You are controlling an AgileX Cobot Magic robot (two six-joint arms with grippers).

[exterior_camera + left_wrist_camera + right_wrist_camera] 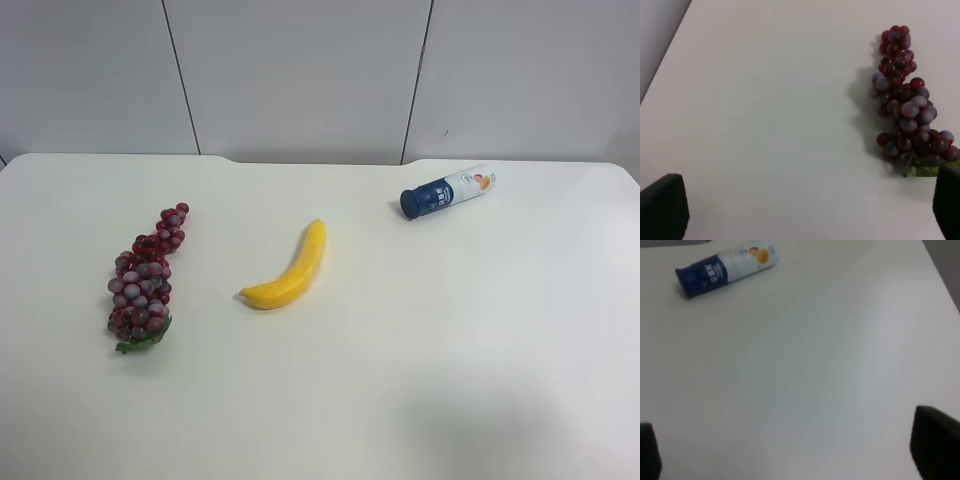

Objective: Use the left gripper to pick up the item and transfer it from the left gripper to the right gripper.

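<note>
The bunch of plastic grapes lies flat on the white tabletop, towards the exterior high view's left. Its narrow tip points to the far edge, and its thick end, with the green leaf, lies nearer the camera. The berries are glossy dark red-purple, some with a pale bloom.

It is likely light, with hard, smooth berries on bendy stems, so the bunch may sag or swing once lifted, and a single berry could slip out of a pinch. The safest hold seems to be across the thick middle, with the jaws closing on several berries at once. That would leave the tapered end free for the other tool to take.

The left tool is spread wide and holds nothing. The grapes lie off to one side of its gap, and one finger shows just beside the leafy end. The right tool is equally wide apart and empty, over bare tabletop well away from the bunch.

A yellow banana lies near the middle of the tabletop, apart from the grapes. Further off, a blue-and-white bottle lies on its side. Its label carries an orange fruit picture and white characters on the blue band, too small and blurred to read. No other writing is visible.
</note>
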